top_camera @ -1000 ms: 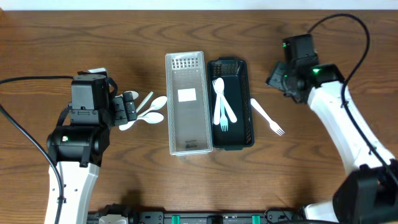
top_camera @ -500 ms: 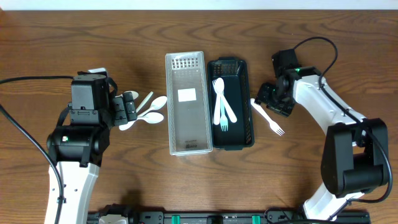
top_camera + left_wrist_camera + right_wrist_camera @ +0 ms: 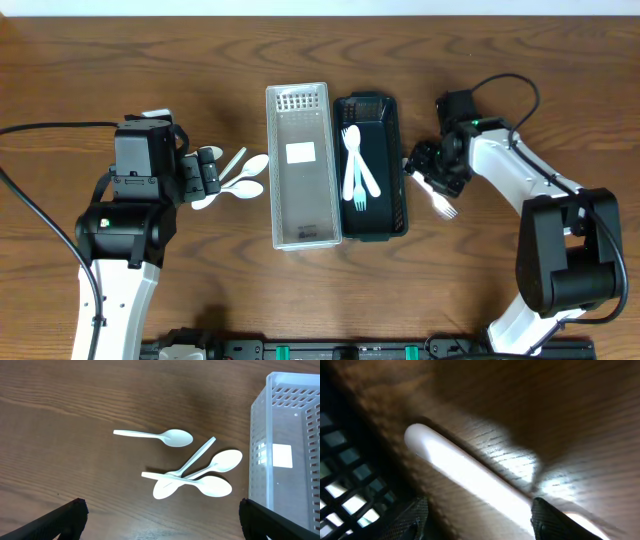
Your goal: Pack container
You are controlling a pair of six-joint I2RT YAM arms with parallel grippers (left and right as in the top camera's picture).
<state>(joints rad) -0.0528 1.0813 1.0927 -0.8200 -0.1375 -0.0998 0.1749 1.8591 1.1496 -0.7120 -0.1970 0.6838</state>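
Right gripper (image 3: 425, 172) is down at the desk (image 3: 200, 60) just right of the black basket (image 3: 398, 215), its jaws apart and straddling the handle end of a white plastic fork (image 3: 443, 205) that lies flat on the wood, tines pointing away from the basket. In the right wrist view the handle runs between the two dark fingertips (image 3: 412, 517), with bare wood on either side of it and the basket's mesh wall close by at the left; nothing is clamped. Left gripper (image 3: 160, 522) hangs spread as wide as it goes above the desk, holding nothing, with a loose group of white plastic spoons (image 3: 200, 477) ahead of it: one lies apart from the rest and the others overlap in a small heap near the clear plastic basket (image 3: 300, 225). That clear basket stands side by side with the black one, their long walls touching, in the middle of the desk. Several pieces of cutlery (image 3: 355, 170), white and pale blue, lie lengthwise in the black basket.
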